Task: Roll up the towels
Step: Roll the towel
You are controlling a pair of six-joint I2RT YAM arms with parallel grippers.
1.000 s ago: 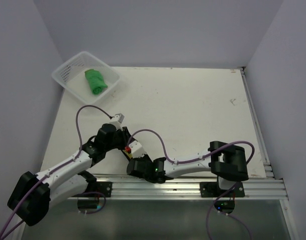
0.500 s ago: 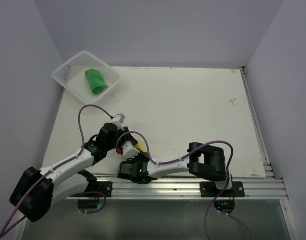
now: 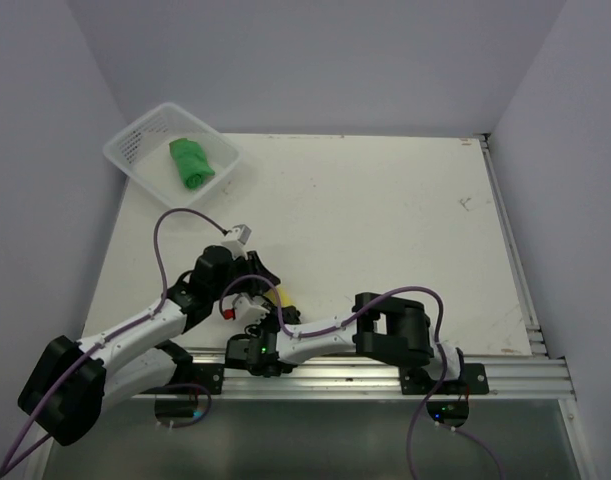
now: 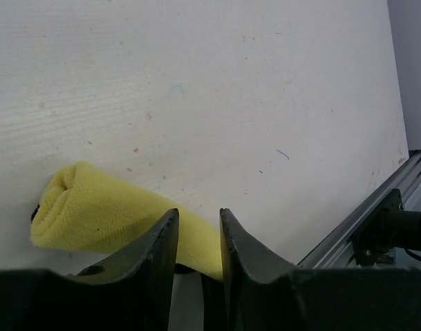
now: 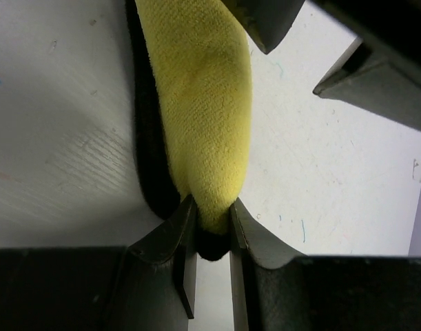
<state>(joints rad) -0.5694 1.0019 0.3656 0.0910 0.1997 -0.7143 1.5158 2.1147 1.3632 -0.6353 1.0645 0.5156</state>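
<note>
The yellow towel (image 4: pixel 93 214) lies as a roll on the white table, its black reverse face showing along one side (image 5: pixel 145 138). In the top view only a bit of it (image 3: pixel 282 298) shows between the two grippers near the front left. My right gripper (image 5: pixel 211 221) is shut on one end of the roll. My left gripper (image 4: pixel 196 224) has its jaws narrowly apart above the roll, with nothing between them. The green towel (image 3: pixel 190 163) lies rolled inside the white mesh basket (image 3: pixel 135 145) at the far left.
The aluminium rail (image 3: pixel 385 370) runs along the table's near edge, just beside both grippers. Purple cables (image 3: pixel 175 225) loop over both arms. Walls close the table on the left, back and right.
My right arm has swung left along the near edge, bringing its gripper in beside the left one. The yellow towel now shows between them. The left gripper has hardly moved.
</note>
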